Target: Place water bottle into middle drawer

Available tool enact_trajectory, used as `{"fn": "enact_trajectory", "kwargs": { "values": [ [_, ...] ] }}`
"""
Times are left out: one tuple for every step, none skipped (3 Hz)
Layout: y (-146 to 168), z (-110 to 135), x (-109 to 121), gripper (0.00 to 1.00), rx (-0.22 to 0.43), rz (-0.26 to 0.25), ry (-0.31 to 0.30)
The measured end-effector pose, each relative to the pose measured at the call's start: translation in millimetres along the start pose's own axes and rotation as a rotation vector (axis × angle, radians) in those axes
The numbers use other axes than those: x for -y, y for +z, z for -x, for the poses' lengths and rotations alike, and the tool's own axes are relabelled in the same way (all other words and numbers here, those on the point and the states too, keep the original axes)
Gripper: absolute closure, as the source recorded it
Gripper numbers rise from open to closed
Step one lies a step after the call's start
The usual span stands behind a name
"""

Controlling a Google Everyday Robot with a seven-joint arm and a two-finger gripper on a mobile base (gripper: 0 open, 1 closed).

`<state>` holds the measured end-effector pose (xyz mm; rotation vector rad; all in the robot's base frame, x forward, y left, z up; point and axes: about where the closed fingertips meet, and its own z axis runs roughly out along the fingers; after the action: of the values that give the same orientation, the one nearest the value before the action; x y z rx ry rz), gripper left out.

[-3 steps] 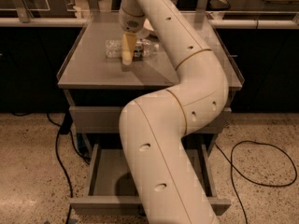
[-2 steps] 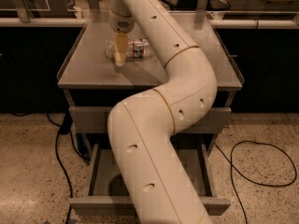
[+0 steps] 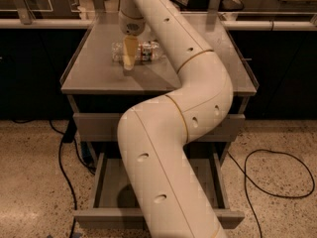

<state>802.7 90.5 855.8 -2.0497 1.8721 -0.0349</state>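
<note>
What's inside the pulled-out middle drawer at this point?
Only grey floor and shadow show at the left of the middle drawer; the arm covers most of its inside. The water bottle lies on the cabinet top, with the pincer down at it.

Lab-like workroom: metal cabinet [image 3: 99, 78], speckled floor [image 3: 34, 182], loose cables [image 3: 270, 151]; end effector [image 3: 129, 58] over its top.

The single camera looks down along the arm [image 3: 198, 83] from close behind, facing the gripper [image 3: 129, 58] over the cabinet top [image 3: 94, 76].
</note>
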Motion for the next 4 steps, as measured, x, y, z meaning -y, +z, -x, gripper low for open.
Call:
{"fn": "enact_trajectory", "kwargs": {
  "values": [
    [3.0, -16.4, 0.7, 0.00, 0.004, 0.001, 0.058],
    [10.2, -30.0, 4.4, 0.00, 0.007, -0.008, 0.116],
    [10.4, -30.0, 4.5, 0.00, 0.008, -0.008, 0.116],
    [10.4, -30.0, 4.5, 0.18, 0.008, -0.008, 0.116]
  ]
}}
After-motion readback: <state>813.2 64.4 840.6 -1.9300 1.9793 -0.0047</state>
